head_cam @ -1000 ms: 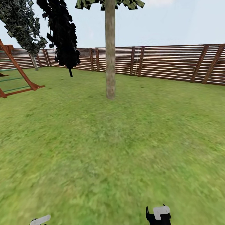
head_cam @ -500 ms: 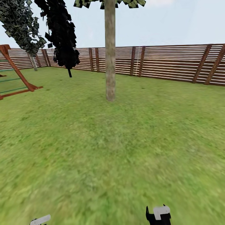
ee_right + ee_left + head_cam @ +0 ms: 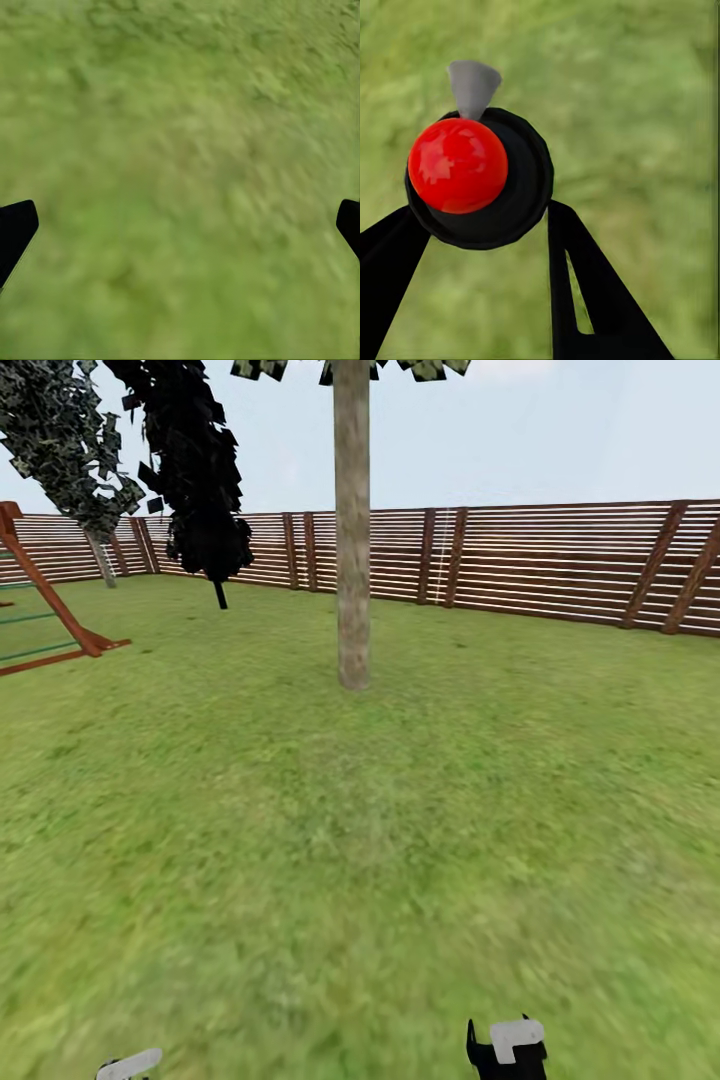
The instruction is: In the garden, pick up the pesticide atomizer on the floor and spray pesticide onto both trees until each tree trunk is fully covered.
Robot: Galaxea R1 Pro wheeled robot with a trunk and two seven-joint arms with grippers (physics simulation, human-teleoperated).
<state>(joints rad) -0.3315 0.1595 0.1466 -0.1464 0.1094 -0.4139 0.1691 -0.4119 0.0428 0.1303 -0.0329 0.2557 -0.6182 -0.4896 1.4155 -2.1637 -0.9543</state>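
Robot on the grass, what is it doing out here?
It is out on the lawn of a fenced garden, facing a tall tree trunk. Its left gripper is shut on the pesticide atomizer, the little dark bottle with a red top. Its right gripper is open and holds nothing, with only grass under it. No white spray specks show on the trunk, so spraying looks not yet started.

small black bottle with round red top (image 3: pixel 459 166) and grey nozzle, seen from above, clamped between two black fingers of left gripper (image 3: pixel 484 225). tall tree with straight pale grey-brown trunk (image 3: pixel 352 530) stands upright on green lawn (image 3: pixel 400 810), near brown slat fence (image 3: pixel 560 560).
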